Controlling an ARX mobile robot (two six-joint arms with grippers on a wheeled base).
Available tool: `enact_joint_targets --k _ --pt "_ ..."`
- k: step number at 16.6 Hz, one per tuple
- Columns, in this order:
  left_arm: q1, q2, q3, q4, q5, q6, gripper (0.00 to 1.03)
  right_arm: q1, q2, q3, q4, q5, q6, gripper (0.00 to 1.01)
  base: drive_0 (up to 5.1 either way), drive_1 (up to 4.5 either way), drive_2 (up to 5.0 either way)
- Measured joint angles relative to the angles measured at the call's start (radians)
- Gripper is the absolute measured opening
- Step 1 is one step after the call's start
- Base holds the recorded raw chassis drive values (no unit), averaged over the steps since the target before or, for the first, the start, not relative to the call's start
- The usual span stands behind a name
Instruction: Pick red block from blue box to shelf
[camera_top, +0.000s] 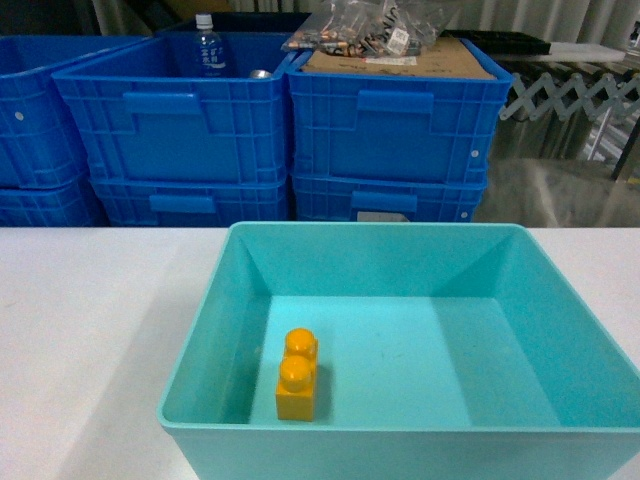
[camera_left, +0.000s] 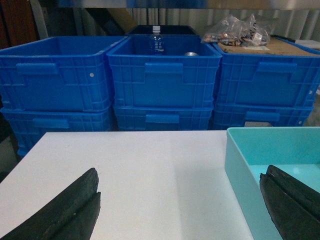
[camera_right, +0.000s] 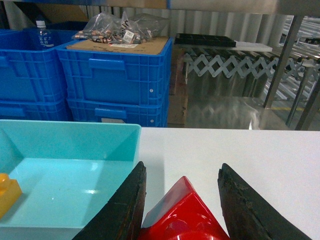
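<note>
Jaws of the right gripper are closed around the red block, held clear of the blue box for carrying; the left gripper is spread wide, empty.

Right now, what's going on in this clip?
The right claw has the red block between its fingers, out over the white table just right of the blue box. Only a yellow brick is left in the box. The left claw hangs open and empty over the table by the box's left wall. Stacked dark blue crates stand behind the table. The block has not reached any shelf yet.
</note>
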Motion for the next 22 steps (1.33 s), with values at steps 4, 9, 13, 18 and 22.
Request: enact_joint_targets --k 4,9,13,18,22 --pt "0.001 0.000 0.000 0.000 0.000 0.000 0.98 0.000 0.000 0.000 0.000 0.000 0.000 0.38 -0.4 -0.42 -0.4" --pt "0.001 0.000 0.000 0.000 0.000 0.000 0.98 0.000 0.000 0.000 0.000 0.000 0.000 0.38 -1.7 -1.69 -1.7" --pt "0.001 0.000 0.000 0.000 0.000 0.000 0.98 0.000 0.000 0.000 0.000 0.000 0.000 0.38 -1.5 -1.46 -1.5" --pt "0.001 0.000 0.000 0.000 0.000 0.000 0.98 0.000 0.000 0.000 0.000 0.000 0.000 0.38 -1.6 -1.58 -1.6" --pt "0.001 0.000 0.000 0.000 0.000 0.000 0.98 0.000 0.000 0.000 0.000 0.000 0.000 0.38 -1.5 -1.52 -1.5"
